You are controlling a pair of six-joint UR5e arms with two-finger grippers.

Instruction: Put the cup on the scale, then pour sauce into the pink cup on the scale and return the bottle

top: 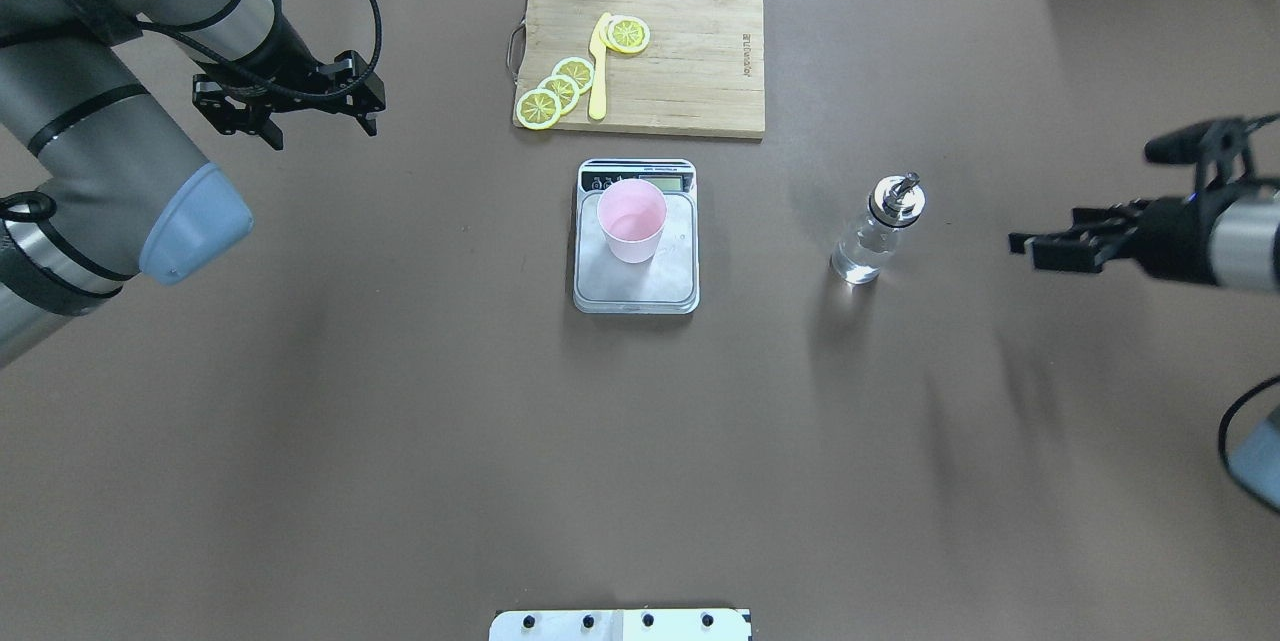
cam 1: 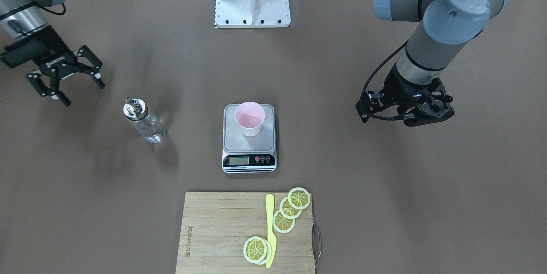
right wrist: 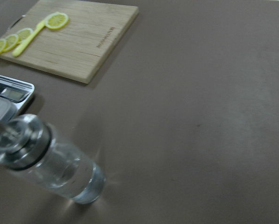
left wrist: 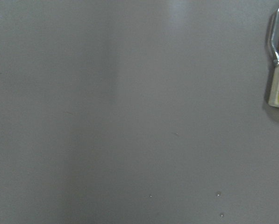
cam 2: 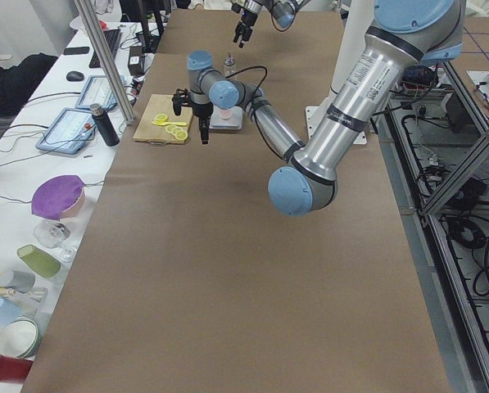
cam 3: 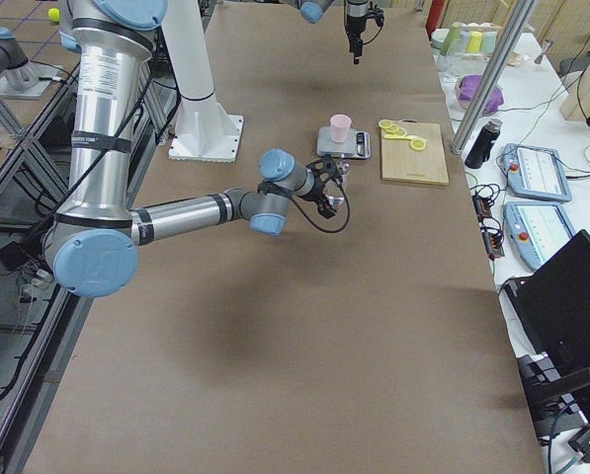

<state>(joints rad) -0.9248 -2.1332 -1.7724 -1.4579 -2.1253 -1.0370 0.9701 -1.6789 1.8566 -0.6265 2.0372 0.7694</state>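
Observed on brown desk [top: 400, 441]. Left arm [top: 110, 151]: hanging above desk beside handle end of wooden cutting board [top: 700, 71], jaws apart, holding nothing. Right arm [cam 1: 21, 9]: at opposite side, jaws apart and empty, near bottle [top: 868, 243] without contact. Scale [top: 680, 266]: centred, just beside the board, display end toward it. Bottle: upright on desk, well apart from scale, clear sauce [cam 1: 153, 131] inside, silver cap on. Cup [top: 632, 221]: pink, upright on steel platform, near its middle. Lemon slices [cam 1: 284, 218] and yellow knife [cam 1: 270, 231]: on board.
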